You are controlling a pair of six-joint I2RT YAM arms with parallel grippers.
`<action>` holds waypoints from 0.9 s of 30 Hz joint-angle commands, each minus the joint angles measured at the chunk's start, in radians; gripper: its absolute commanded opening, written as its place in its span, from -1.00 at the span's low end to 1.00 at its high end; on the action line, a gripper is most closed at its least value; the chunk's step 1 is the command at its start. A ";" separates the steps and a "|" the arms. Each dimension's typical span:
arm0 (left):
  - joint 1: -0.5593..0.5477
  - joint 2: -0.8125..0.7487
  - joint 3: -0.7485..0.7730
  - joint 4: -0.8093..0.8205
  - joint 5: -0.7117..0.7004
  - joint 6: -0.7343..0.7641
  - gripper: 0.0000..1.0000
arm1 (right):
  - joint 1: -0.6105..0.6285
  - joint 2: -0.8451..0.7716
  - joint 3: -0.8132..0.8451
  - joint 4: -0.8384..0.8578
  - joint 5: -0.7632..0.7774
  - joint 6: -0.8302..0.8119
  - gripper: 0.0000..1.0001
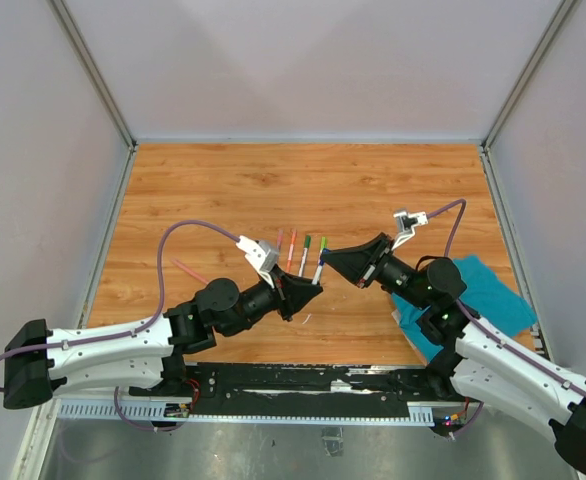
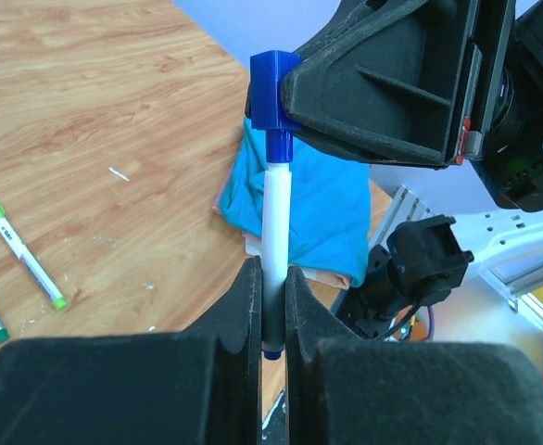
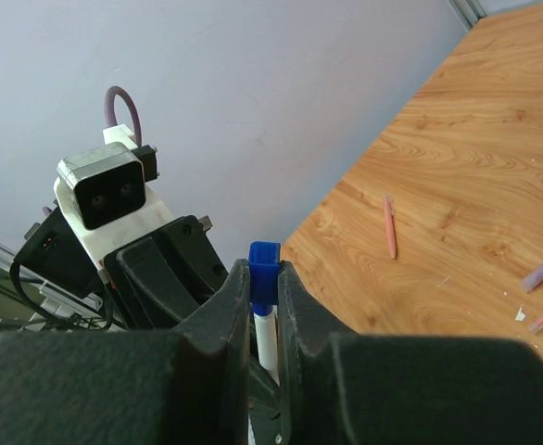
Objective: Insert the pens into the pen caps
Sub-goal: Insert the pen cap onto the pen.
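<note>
My left gripper (image 2: 271, 278) is shut on the pale barrel of a pen (image 2: 276, 218) with dark blue ends, which stands upright between the pads. The pen's blue tip sits in the mouth of a dark blue pen cap (image 2: 271, 88). My right gripper (image 3: 264, 278) is shut on that cap (image 3: 263, 269), with the pen (image 3: 266, 338) reaching down from it. In the top view the left gripper (image 1: 311, 292) and the right gripper (image 1: 333, 262) meet tip to tip above the table's middle.
Several pens with coloured ends (image 1: 304, 253) lie in a row just behind the grippers. A pink pen (image 1: 186, 270) lies apart at the left. A teal cloth (image 1: 488, 295) is bunched at the right, under the right arm. Grey walls enclose the wooden table (image 1: 223, 190).
</note>
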 commanded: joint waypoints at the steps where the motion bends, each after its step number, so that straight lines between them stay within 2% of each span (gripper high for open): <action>1: -0.007 0.000 0.010 0.043 -0.031 0.015 -0.99 | 0.046 -0.015 -0.034 -0.034 -0.035 -0.050 -0.99; 8: -0.007 0.000 0.014 0.041 -0.042 0.019 -0.99 | 0.104 -0.035 -0.055 -0.118 0.010 -0.135 -0.98; 15: -0.007 -0.002 0.011 0.035 -0.047 0.015 -0.99 | 0.117 -0.054 -0.055 -0.134 0.020 -0.157 -0.86; 27: -0.007 -0.022 -0.002 0.017 -0.084 0.015 -0.99 | 0.117 -0.071 -0.043 -0.147 0.013 -0.224 -0.21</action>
